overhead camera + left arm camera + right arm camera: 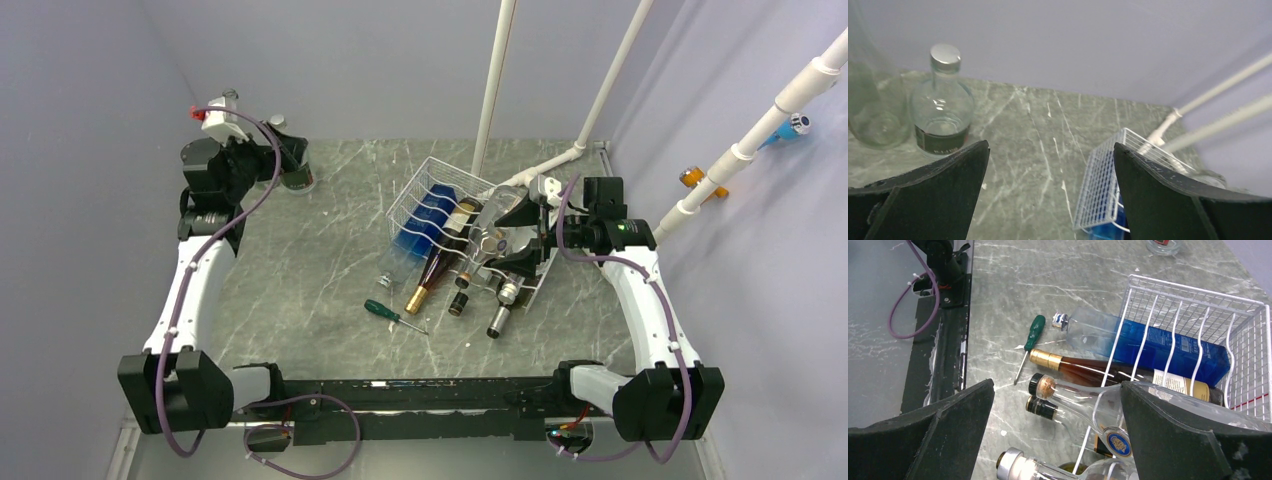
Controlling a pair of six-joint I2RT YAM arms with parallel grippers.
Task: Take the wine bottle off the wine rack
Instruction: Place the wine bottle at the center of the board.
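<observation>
The white wire wine rack (432, 190) sits mid-table with several bottles lying across its wavy rows. A brown wine bottle (1083, 369) with a gold foil cap lies in it, neck sticking out toward the near edge (430, 277). Beside it lie a blue bottle (1158, 345), a clear corked bottle (1073, 395), a black-capped bottle (1043, 407) and a silver-capped one (1013, 465). My right gripper (1058, 385) hovers open over the clear bottles at the rack's right side (505, 240), holding nothing. Far back on the left, my left gripper (1050, 145) is open and empty, and the rack (1108, 185) shows to its right.
A green-handled screwdriver (392, 314) lies in front of the rack. Two clear glass bottles stand at the back left, one with a silver cap (943, 110), one taller (873, 115). White plastic pipes (495, 80) rise behind the rack and along the right wall.
</observation>
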